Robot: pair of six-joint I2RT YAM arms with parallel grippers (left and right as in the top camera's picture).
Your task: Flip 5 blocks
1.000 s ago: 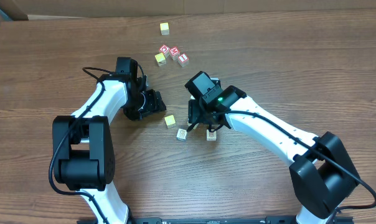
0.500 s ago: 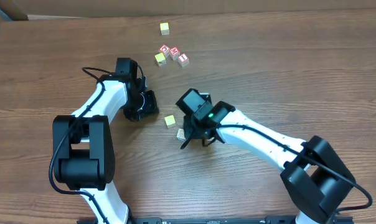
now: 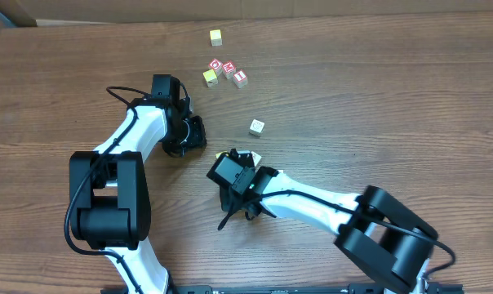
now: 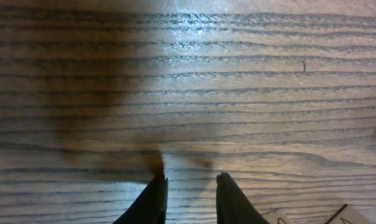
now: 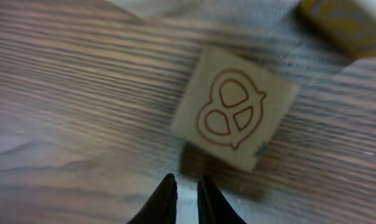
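Overhead: the right gripper [image 3: 245, 208] has swung left and toward the robot's base since a second ago, uncovering a cream block [image 3: 256, 126]. The left gripper [image 3: 195, 134] has barely moved. Left wrist: jaws narrowed to a slim gap, empty, over bare table [image 4: 188, 74]. Right wrist: jaws almost together, holding nothing, just short of a pretzel-print block [image 5: 235, 118].

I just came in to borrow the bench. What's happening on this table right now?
Two robot arms are working on small wooden blocks. The right pincer is nearly shut and empty, just short of a pretzel-print block. The left pincer hangs over bare wood, jaws close together, holding nothing. A lone cream block lies apart, and a cluster of blocks sits farther off.
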